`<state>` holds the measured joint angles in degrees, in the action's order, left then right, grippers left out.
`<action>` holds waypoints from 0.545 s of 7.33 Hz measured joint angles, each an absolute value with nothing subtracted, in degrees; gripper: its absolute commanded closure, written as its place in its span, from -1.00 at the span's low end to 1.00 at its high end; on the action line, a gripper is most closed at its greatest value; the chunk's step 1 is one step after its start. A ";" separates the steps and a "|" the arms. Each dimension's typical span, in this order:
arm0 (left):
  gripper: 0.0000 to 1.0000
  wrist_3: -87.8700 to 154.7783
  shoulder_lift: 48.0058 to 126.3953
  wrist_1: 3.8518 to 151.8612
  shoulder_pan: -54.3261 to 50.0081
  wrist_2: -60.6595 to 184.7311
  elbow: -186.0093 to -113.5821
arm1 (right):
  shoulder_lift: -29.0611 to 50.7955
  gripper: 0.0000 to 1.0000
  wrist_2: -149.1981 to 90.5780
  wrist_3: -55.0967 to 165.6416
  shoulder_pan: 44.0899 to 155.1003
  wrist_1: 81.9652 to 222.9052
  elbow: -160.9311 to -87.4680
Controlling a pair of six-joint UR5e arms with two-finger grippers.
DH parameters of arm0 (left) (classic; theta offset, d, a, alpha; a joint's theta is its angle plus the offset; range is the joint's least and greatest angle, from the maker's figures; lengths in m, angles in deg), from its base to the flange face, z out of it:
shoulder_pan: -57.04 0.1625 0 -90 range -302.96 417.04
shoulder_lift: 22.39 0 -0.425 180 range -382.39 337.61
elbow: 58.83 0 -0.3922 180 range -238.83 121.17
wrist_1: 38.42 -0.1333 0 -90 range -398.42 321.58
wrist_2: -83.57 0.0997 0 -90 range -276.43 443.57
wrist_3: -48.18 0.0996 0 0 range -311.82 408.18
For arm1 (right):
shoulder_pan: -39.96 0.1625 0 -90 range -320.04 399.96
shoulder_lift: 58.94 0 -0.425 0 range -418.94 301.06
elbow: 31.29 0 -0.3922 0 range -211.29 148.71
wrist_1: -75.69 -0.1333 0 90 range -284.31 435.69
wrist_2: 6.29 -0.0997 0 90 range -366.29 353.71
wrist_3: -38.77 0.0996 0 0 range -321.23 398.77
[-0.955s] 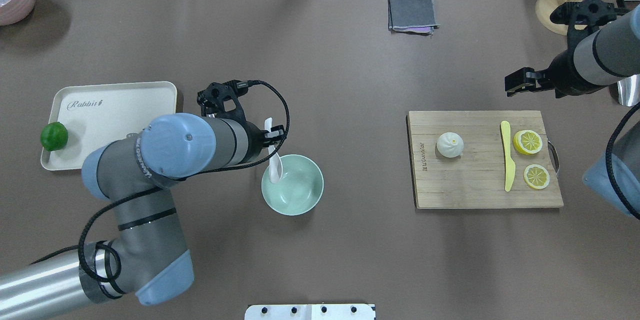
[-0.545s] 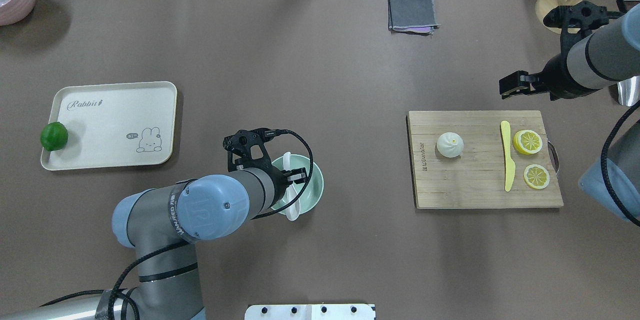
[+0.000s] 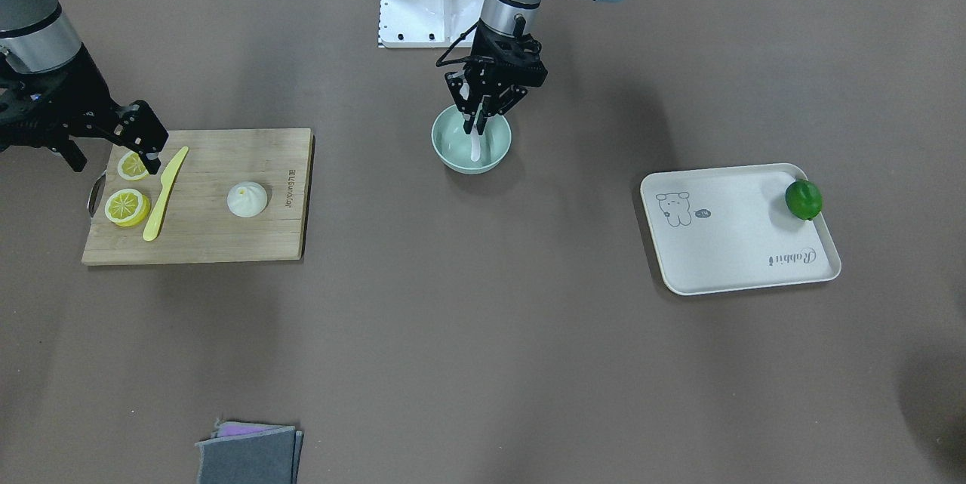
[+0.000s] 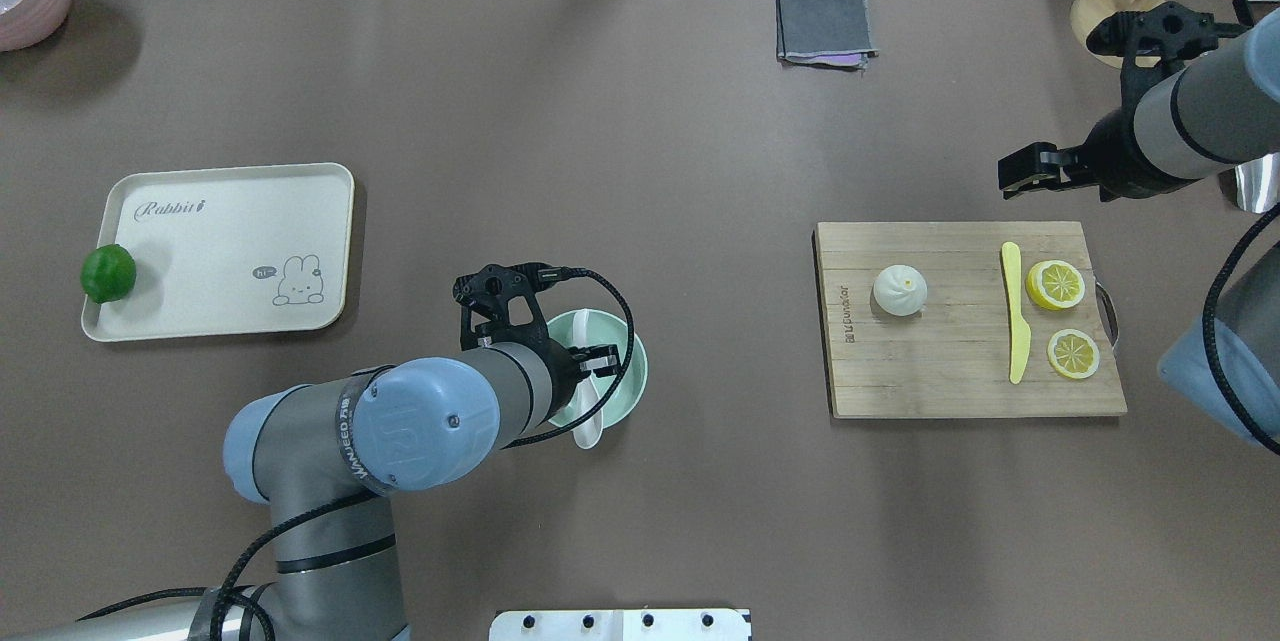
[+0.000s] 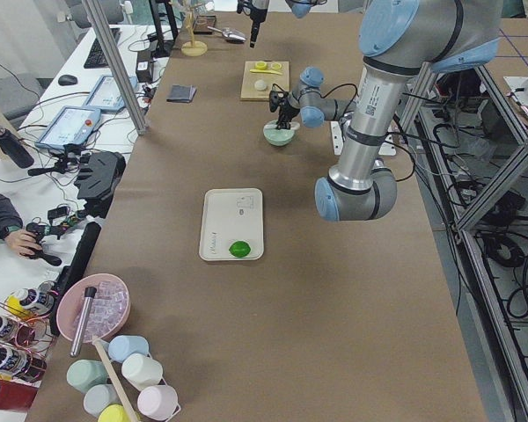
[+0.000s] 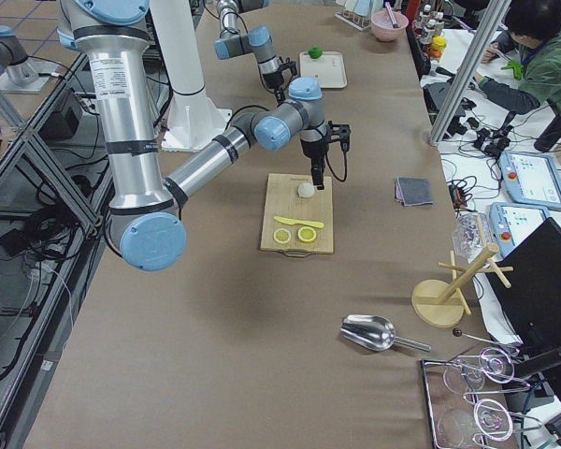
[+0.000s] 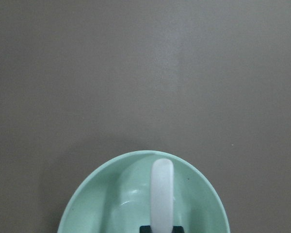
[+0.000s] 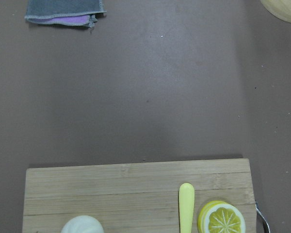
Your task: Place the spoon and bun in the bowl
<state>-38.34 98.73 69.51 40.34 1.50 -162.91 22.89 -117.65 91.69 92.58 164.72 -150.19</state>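
Note:
My left gripper (image 4: 596, 362) is shut on the white spoon (image 4: 588, 427) and holds it over the mint-green bowl (image 4: 628, 353). In the front view the spoon (image 3: 475, 146) hangs from the gripper (image 3: 478, 120) down into the bowl (image 3: 451, 146). I cannot tell whether it touches the bowl. The left wrist view shows the spoon (image 7: 161, 196) over the bowl (image 7: 102, 201). The white bun (image 4: 900, 289) lies on the left part of the wooden board (image 4: 950, 376). My right gripper (image 4: 1016, 175) is open and empty, above the table just beyond the board's far edge.
A yellow knife (image 4: 1015, 321) and two lemon slices (image 4: 1055, 283) lie on the board's right part. A cream tray (image 4: 220, 231) with a lime (image 4: 108, 273) is at the left. A grey cloth (image 4: 825, 26) lies at the back, a wooden stand (image 4: 1105, 16) at the back right.
My left arm has swung toward the near side and carried the spoon from the bowl's far-left rim to over the bowl. My right gripper has shifted slightly left.

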 measured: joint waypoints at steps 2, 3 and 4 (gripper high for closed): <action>-0.68 -37.59 98.72 69.51 39.28 1.45 -162.83 | 22.87 -0.99 -117.64 91.68 92.54 164.72 -150.19; -0.91 -36.93 98.73 69.51 38.88 1.46 -162.81 | 22.84 -0.99 -117.65 91.68 92.53 164.72 -150.20; -0.92 -35.79 98.75 69.51 38.27 1.43 -162.87 | 22.74 -0.99 -117.65 91.70 92.43 164.72 -150.21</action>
